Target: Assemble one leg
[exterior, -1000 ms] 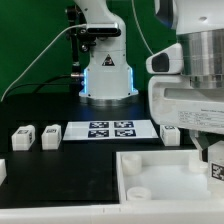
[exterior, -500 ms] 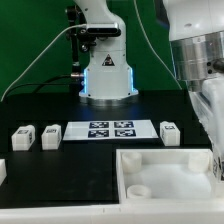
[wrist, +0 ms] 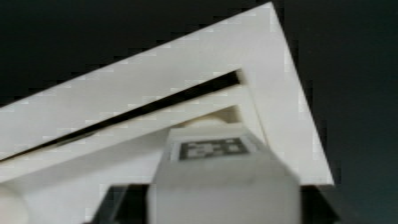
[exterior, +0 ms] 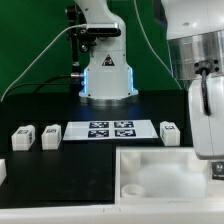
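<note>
Beside the tray (exterior: pixel 160 170), arm (exterior: pixel 205 100) now lower.

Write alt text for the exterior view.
A white robot arm fills the exterior view's right, over a large white walled tray-like piece on a black table. Behind lie the marker board and three small tagged legs.

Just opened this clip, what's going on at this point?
The Panda arm is down at the exterior view's right, over the large white tray-like piece. The wrist view shows a leg, tag facing the camera, close below it beside a corner of that piece; the gripper is most likely shut on it. Three more legs stand loose by the marker board.
</note>
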### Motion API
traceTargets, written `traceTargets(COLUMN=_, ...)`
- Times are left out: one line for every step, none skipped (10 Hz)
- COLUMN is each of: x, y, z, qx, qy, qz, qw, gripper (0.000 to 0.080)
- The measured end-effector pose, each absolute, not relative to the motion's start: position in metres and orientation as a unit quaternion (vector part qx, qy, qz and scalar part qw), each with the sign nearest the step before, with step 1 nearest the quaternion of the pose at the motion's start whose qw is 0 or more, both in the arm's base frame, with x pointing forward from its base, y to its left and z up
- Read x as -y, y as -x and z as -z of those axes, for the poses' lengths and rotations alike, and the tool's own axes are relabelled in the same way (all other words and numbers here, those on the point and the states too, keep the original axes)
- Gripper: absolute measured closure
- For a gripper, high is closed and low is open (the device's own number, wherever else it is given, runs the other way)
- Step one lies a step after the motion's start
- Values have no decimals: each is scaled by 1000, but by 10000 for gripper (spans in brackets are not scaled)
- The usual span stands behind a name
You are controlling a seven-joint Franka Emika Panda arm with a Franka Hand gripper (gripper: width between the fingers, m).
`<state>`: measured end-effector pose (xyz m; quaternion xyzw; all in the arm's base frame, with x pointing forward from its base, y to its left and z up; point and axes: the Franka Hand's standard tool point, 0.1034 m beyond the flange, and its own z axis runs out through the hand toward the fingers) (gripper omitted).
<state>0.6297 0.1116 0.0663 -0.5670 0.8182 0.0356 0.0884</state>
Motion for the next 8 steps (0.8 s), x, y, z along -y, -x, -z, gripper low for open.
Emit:
traceTargets(x=-112, y=-630, z=-66, qx=-818, qy=568, qz=-36, qw=88, gripper=316)
traceTargets(x=-112, y=-630, z=-66, qx=-816, qy=570, qz=-35, qw=89, gripper=188)
traceTargets(x=-114, y=-629, z=-68, qx=-807, qy=582, qz=-31, qw=93, gripper=162)
traceTargets(x=-116, y=-626, z=-72, qx=-801, qy=589, qz=-27, qw=101, gripper=162)
traceTargets(x=-120, y=-620, z=-79, qx=-800, qy=590, qz=-27, qw=111, gripper=152)
traceTargets(x=-122, y=-615, z=-87, qx=-799, qy=589, qz=-29, qw=115, gripper=152)
traceTargets(x=-124, y=-612, z=-91, qx=-798, qy=591, qz=-30, qw=116, gripper=151)
traceTargets(x=-124, y=-612, z=-90, qx=-796, qy=593, qz=-30, qw=115, gripper=151)
